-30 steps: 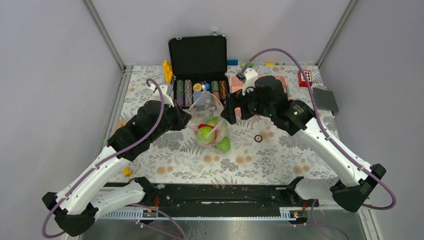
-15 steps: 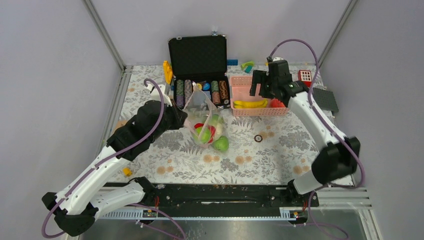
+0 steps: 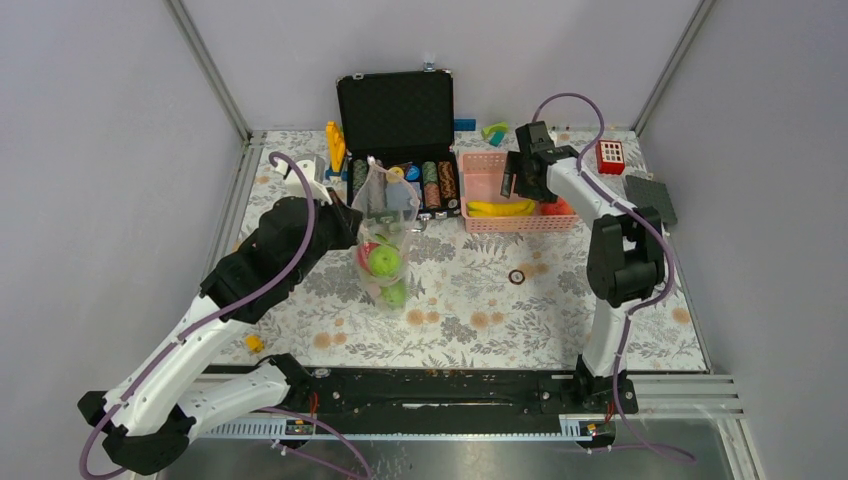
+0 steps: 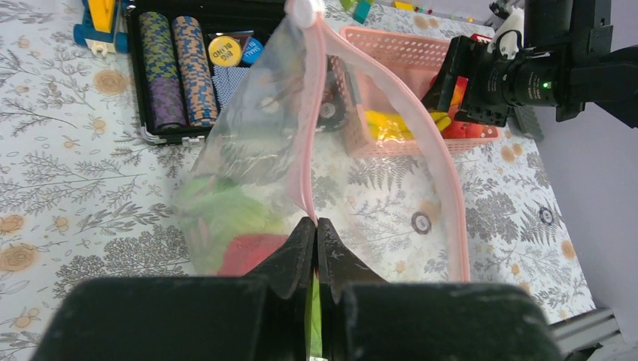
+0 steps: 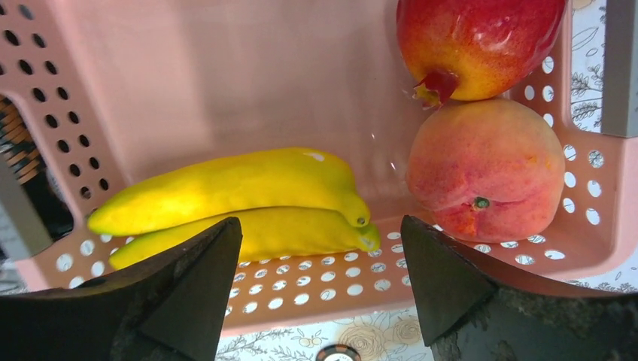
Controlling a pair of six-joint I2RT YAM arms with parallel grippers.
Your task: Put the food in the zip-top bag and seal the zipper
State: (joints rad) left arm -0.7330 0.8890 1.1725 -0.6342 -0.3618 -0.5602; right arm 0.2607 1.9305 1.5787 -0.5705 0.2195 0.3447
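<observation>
My left gripper (image 3: 357,222) is shut on the pink zipper (image 4: 314,113) of the zip-top bag (image 3: 387,205) and holds the bag hanging above the table. The bag's mouth gapes toward the right; its other zipper side (image 4: 445,180) curves free. Inside hang a green cabbage (image 3: 383,261), a red piece (image 3: 365,254) and another green piece (image 3: 396,293). My right gripper (image 3: 520,181) is open and empty over the pink basket (image 3: 480,170), its fingertips (image 5: 226,233) just above the yellow bananas (image 5: 241,188). A peach (image 5: 481,165) and a red fruit (image 5: 474,37) lie beside them.
An open black case (image 3: 395,105) with rows of poker chips (image 3: 372,182) stands behind the bag. A loose chip (image 3: 516,276) lies on the flowered table. A red block (image 3: 610,157) and a dark plate (image 3: 652,198) sit at the back right, a small yellow piece (image 3: 254,343) at the front left.
My right gripper swung right and came down over the basket. My left gripper lifted the bag and carried it left and back, toward the chip case.
</observation>
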